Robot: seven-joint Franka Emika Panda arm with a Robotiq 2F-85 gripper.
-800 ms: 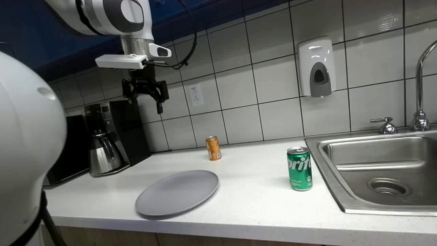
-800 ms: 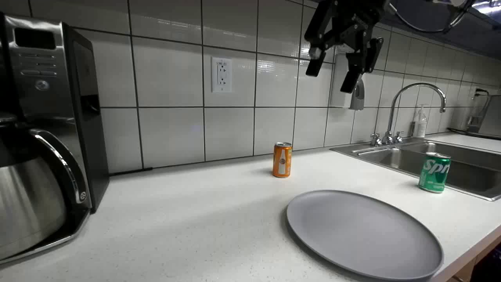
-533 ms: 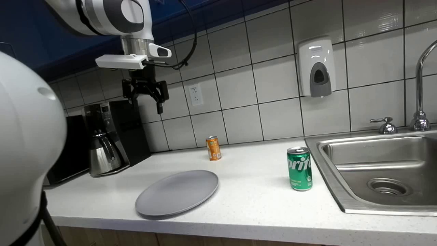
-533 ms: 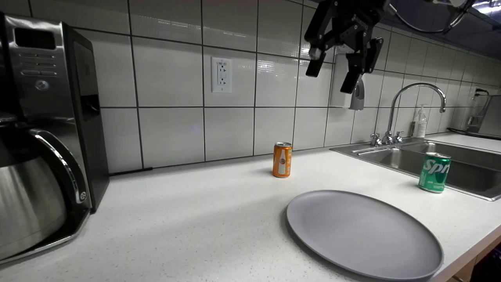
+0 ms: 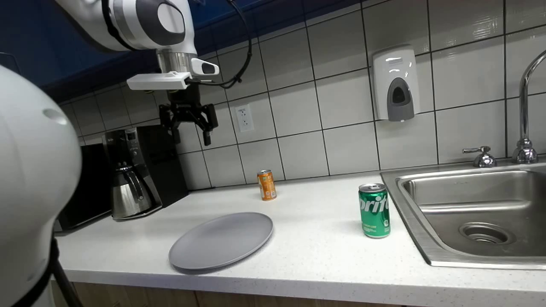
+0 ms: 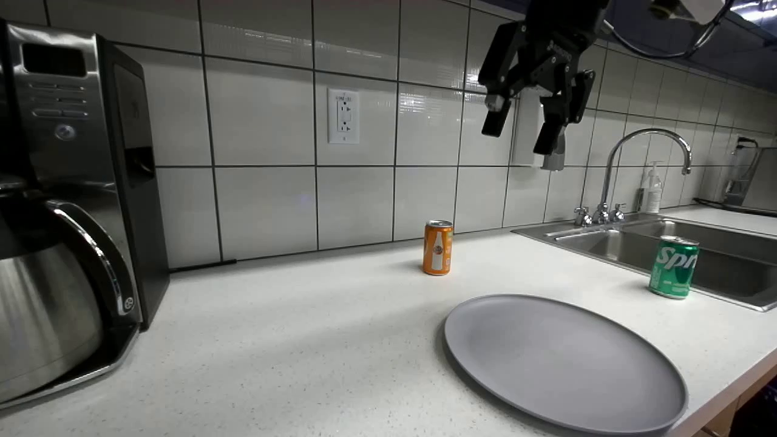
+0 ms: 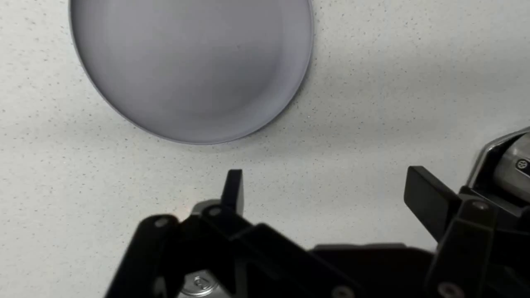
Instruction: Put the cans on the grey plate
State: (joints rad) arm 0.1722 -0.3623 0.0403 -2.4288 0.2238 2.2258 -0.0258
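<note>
White and speckled, the surface (image 6: 273,340) carries the matte grey plate (image 6: 564,364), with nothing on it yet: the whole task seems left. The pincer (image 6: 516,142) hangs overhead, spread, holding nothing. Off the plate, the green can (image 5: 374,213) stands upright, silver-topped; the slimmer orange can (image 5: 267,186) stands likewise.

We see coffee maker (image 6: 73,145), steel pot (image 5: 127,200) in it, outlet (image 6: 344,116) and white dispenser (image 5: 396,83) on tiled wall (image 5: 344,100), steel sink (image 5: 416,221), curved faucet (image 5: 524,111), pump bottle (image 6: 652,193) near faucet.
</note>
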